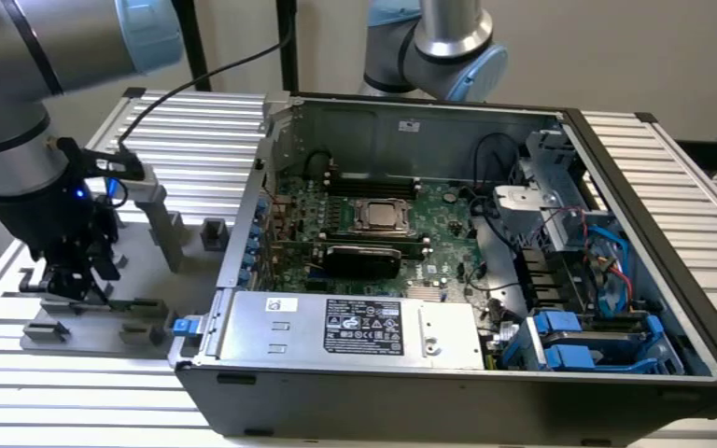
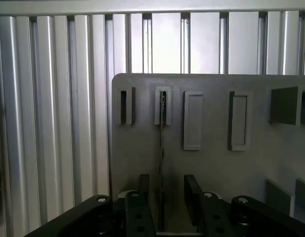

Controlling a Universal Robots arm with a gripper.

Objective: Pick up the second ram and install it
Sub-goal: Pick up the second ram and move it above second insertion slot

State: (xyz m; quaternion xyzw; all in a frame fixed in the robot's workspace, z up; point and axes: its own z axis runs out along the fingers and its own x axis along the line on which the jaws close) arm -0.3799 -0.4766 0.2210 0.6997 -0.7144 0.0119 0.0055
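In the wrist view the second ram (image 2: 162, 143) shows edge-on as a thin dark strip. It stands upright in a slotted block (image 2: 163, 106) of the grey fixture plate (image 2: 216, 168). My gripper (image 2: 167, 178) is open, one black finger (image 2: 143, 190) on each side of the stick, with a gap to both. In the exterior view the gripper (image 1: 72, 280) hangs low over the fixture plate (image 1: 97, 322), at that view's left beside the open computer case (image 1: 458, 373).
The case lies open with its motherboard (image 1: 372, 219), CPU socket (image 1: 381, 217) and power supply (image 1: 352, 327) showing. Grey fixture blocks (image 1: 165, 229) stand on the plate near my arm. A second robot arm (image 1: 440, 47) rises behind the case. Ribbed aluminium table (image 2: 54, 123) surrounds the plate.
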